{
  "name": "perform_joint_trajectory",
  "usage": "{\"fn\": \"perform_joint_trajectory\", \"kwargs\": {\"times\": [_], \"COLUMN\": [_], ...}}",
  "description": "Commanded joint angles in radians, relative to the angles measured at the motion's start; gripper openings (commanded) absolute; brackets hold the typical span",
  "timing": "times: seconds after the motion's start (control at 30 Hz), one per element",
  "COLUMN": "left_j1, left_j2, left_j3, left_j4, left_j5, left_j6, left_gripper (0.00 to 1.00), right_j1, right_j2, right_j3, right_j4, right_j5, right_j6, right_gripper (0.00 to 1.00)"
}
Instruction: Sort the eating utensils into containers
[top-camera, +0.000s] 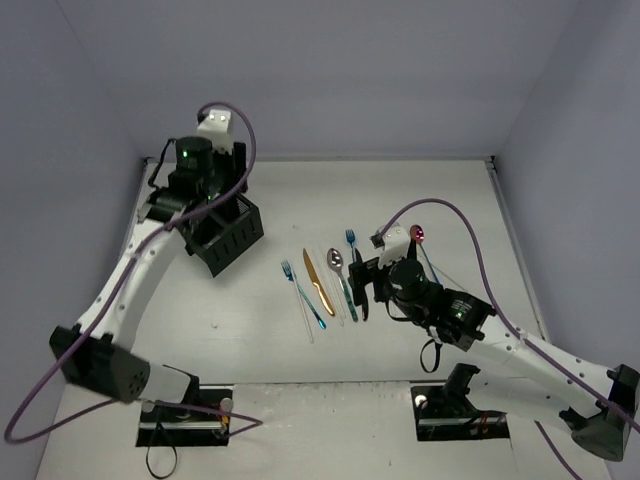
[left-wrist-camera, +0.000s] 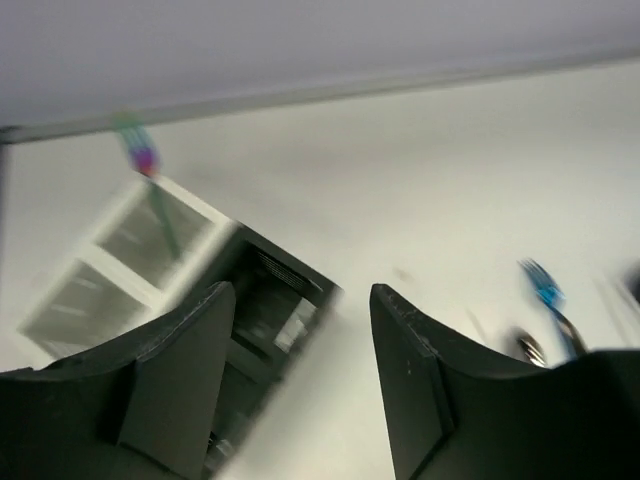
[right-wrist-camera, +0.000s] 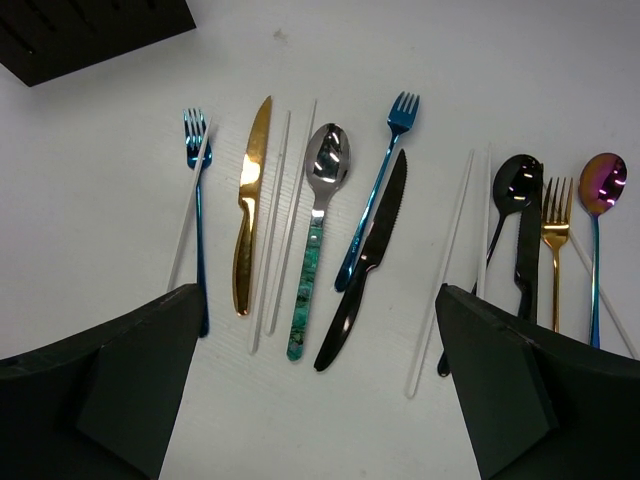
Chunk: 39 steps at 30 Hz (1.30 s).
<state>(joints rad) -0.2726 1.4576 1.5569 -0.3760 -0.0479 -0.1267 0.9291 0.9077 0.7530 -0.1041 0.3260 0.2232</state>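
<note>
Several eating utensils lie in a row on the table. In the right wrist view they are a blue fork (right-wrist-camera: 196, 200), a gold knife (right-wrist-camera: 250, 200), a silver spoon with a green handle (right-wrist-camera: 318, 240), a second blue fork (right-wrist-camera: 380, 190), a black knife (right-wrist-camera: 365, 260), a black spoon (right-wrist-camera: 510, 190), a gold fork (right-wrist-camera: 553, 240), a purple spoon (right-wrist-camera: 600, 200) and pale thin sticks. My right gripper (right-wrist-camera: 318, 295) hovers wide open over them (top-camera: 362, 290). The containers (top-camera: 228, 235) stand far left. My left gripper (left-wrist-camera: 300, 290) is half open and empty above the black bins (left-wrist-camera: 265, 300). The white bins (left-wrist-camera: 120, 260) hold one pink-blue utensil (left-wrist-camera: 140, 160).
Grey walls close the table at the back and on both sides. A purple cable (top-camera: 470, 225) loops above the right arm. The left wrist view is blurred. A corner of the black bins shows in the right wrist view (right-wrist-camera: 90, 30).
</note>
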Motion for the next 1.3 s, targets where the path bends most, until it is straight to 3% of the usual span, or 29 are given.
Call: {"fn": "perform_joint_trajectory", "kwargs": {"times": [0.0,0.23,0.47,0.87,1.27], "left_j1": [-0.068,-0.109,-0.166,-0.172,-0.166], "left_j2": [-0.18,-0.288,-0.159,0.079,0.192], "left_j3": [-0.25,-0.591,-0.761,-0.779,-0.707], "left_j4": [0.072,0.212,0.46,0.575,0.597], "left_j5": [0.169,0.265,0.248,0.221,0.253], "left_j6": [-0.169,-0.214,-0.325,-0.305,-0.185], "left_gripper": [0.53,0.52,0.49,0.49,0.49], "right_j1": [-0.008,-0.008,-0.007,-0.007,-0.007], "right_j2": [-0.059,-0.092,-0.09,-0.086,-0.088], "right_j3": [-0.005,-0.028,-0.032,-0.04,-0.043], "right_j4": [0.044,0.043,0.043,0.044,0.043], "right_j5": [0.013,-0.019,-0.038,-0.065,-0.077], "right_j6": [0.033,0.031,0.036,0.032,0.019], "right_gripper": [0.99,0.99,0.99,0.99,0.99]}}
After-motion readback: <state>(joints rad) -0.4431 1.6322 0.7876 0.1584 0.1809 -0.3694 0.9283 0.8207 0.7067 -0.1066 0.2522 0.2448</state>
